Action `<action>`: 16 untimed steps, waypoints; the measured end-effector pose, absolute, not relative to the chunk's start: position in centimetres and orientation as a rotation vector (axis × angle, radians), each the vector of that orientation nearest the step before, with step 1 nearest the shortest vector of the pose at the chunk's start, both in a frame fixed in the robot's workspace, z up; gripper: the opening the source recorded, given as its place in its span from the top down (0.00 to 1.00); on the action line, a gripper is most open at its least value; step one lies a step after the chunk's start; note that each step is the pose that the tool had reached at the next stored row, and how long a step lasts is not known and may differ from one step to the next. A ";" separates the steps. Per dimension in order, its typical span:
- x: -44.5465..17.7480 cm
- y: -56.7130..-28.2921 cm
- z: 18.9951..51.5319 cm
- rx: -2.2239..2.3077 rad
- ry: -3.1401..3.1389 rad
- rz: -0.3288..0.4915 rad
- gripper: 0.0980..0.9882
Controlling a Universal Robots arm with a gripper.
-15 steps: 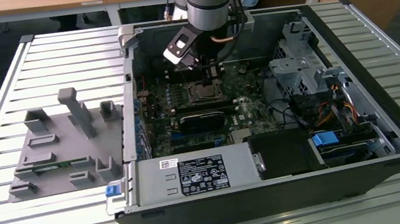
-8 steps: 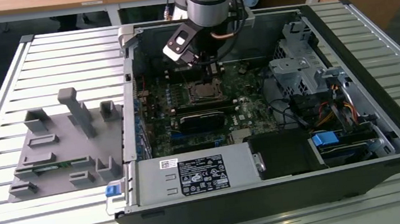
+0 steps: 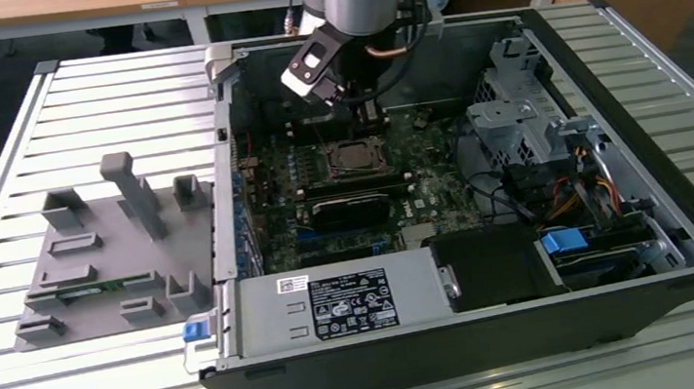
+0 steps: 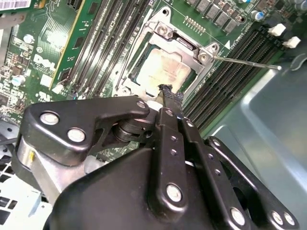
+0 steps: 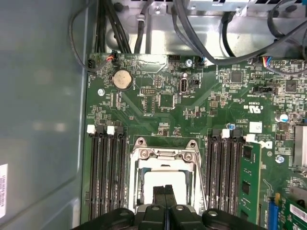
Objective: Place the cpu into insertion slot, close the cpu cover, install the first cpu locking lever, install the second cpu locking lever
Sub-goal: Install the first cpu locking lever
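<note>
The cpu (image 4: 165,72) lies flat in the insertion slot (image 3: 354,157) amid the green motherboard, its pale metal top (image 5: 163,178) showing through the window of the cpu cover (image 5: 163,155). The cover's metal frame (image 4: 184,40) lies down around the chip. A thin locking lever (image 4: 247,62) sticks out from the socket's corner over the black memory slots. My gripper (image 5: 165,190) is shut, its fingertips pressed together with nothing between them, just above the chip's near edge (image 4: 168,92). In the exterior view the gripper (image 3: 362,119) hangs at the socket's far side.
Black memory slots (image 5: 105,172) flank the socket on both sides, and one green memory module (image 5: 249,177) stands in them. Cables (image 5: 201,28) run along the case wall. A drive cage (image 3: 516,131) and power supply (image 3: 333,304) fill the case. A grey fixture (image 3: 105,251) sits outside.
</note>
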State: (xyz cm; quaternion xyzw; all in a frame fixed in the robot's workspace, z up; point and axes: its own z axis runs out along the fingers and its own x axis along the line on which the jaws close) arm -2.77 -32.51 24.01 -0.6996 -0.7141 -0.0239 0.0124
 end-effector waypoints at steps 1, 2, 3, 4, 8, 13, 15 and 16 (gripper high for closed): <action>-2.8 -32.5 24.2 -2.181 -2.226 -0.075 0.99; -2.8 -32.5 24.3 -2.181 -2.226 -0.075 0.99; -2.8 -32.5 24.5 -2.181 -2.226 -0.075 0.99; -2.8 -32.5 24.6 -2.181 -2.226 -0.075 0.99; -2.8 -32.5 25.3 -2.181 -2.226 -0.075 0.99; -2.8 -32.5 27.2 -2.181 -2.226 -0.074 0.99; -2.8 -32.5 27.8 -2.181 -2.226 -0.075 0.99; -2.8 -32.5 28.1 -2.180 -2.226 -0.075 0.99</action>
